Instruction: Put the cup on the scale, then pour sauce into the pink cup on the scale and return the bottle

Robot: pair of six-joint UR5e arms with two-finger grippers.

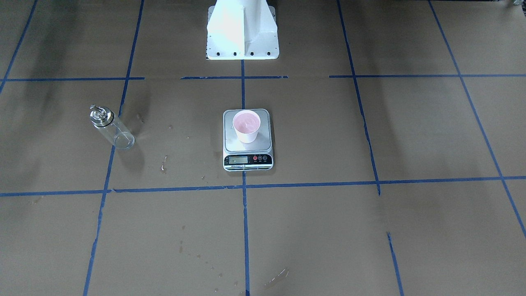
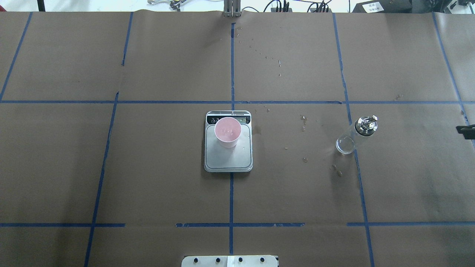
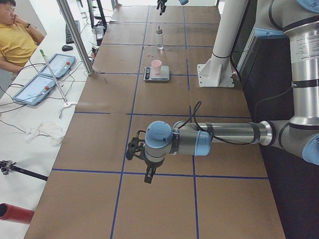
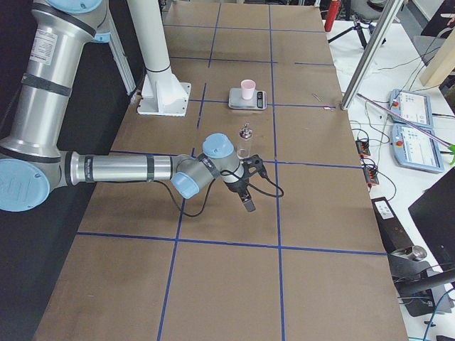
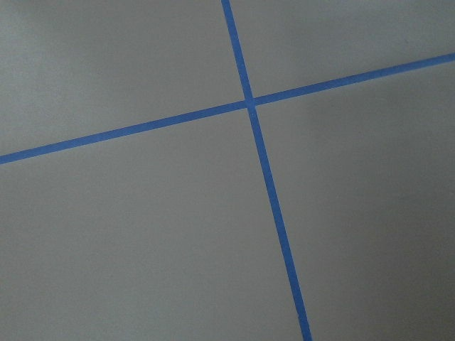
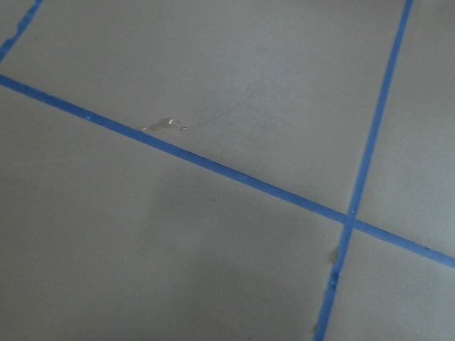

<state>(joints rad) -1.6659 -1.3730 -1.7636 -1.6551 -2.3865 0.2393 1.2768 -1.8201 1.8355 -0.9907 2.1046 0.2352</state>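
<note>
The cup [image 1: 246,125] stands upright on the steel plate of the scale [image 1: 236,144], toward the display end, so the first step looks done. The bottle [image 1: 111,127] stands upright on the table by itself, held by nothing. Both arms hang low over the ends of the table. The left gripper [image 3: 139,163] shows only in the side view, so I cannot tell how far its jaws are parted, though nothing seems to be held in them. The right gripper [image 4: 247,193] is no clearer (only a dark sliver of it reaches the overhead view's edge), and its opening cannot be told either. Neither wrist camera shows any finger, only brown paper [image 5: 142,234] and blue tape lines [image 5: 263,156]. From the right jaws the bottle is near, just beyond them toward the table's middle. The scale and cup sit well beyond the bottle on the same line. From the left jaws the scale is well apart, and the bottle lies beyond it on the far side. The sauce itself cannot be made out, but faint glints inside the cup and wet spots [image 2: 304,122] on the paper between scale and bottle hint that the pour may be over and the bottle put back. If it is not, the next move would fall to the right arm: reach inward, close on the glass body below the cap, carry it over the cup and tip the spout gently, since the light cup could easily shift.
</note>
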